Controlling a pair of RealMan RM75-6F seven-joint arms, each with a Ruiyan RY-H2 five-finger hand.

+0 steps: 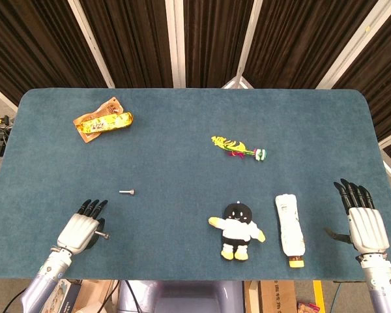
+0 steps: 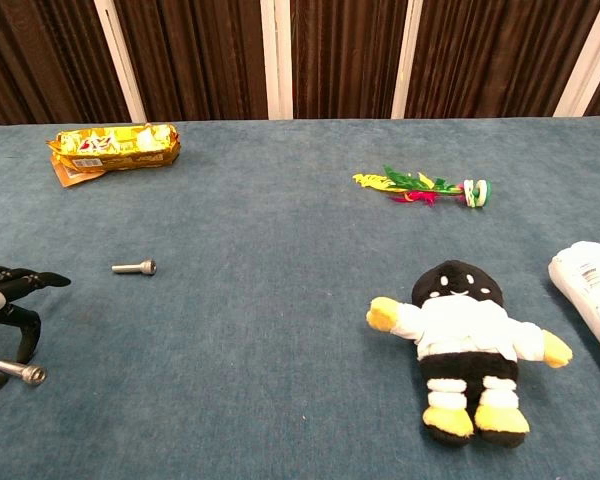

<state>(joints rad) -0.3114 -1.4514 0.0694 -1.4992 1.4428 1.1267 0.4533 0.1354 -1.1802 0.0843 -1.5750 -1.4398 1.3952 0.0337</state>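
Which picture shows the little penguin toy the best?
The chest view. There the penguin toy is big and close, so you can see its black face, white shirt and yellow feet. The head view shows the same toy from above, whole but much smaller, lying beside the white bottle.
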